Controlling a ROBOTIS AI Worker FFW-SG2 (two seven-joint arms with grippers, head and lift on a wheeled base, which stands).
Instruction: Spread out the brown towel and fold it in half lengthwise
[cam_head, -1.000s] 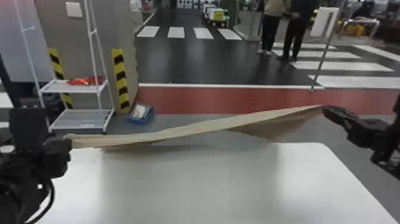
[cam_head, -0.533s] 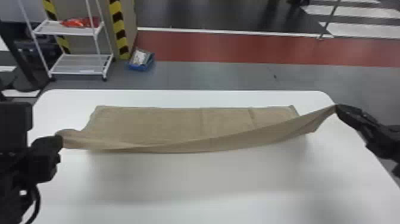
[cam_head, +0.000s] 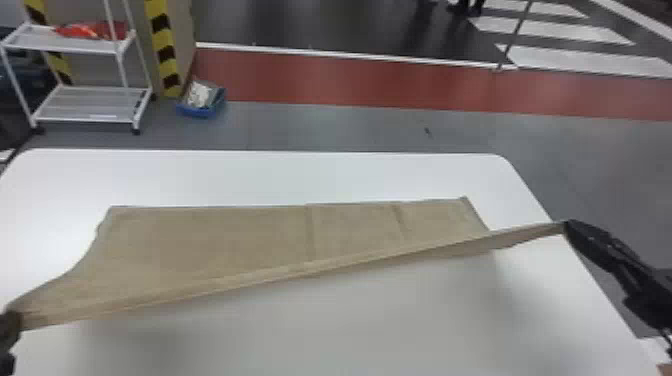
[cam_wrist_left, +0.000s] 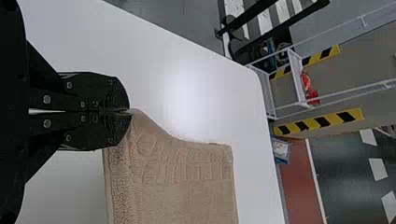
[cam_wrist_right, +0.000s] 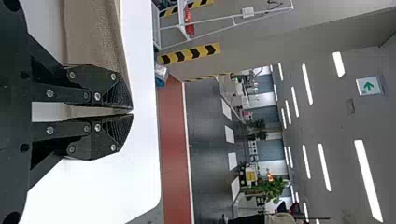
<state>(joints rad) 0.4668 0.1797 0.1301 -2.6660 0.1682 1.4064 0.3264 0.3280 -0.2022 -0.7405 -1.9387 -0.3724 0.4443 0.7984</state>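
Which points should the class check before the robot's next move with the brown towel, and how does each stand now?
1. Left gripper shut on a towel corner: ok.
2. Right gripper shut on the towel's other near end: ok.
3. Far edge of the brown towel resting on the table: ok.
4. Near edge laid down: not ok, it is held up between the grippers.
5. Towel in a single layer throughout: cannot tell.

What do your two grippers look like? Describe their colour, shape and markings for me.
The left gripper and right gripper match: both black, with narrow straight bars running into broader, flat finger plates. Round, silvery screw heads dot the bars and plates, and fine ridges texture the fingertips.
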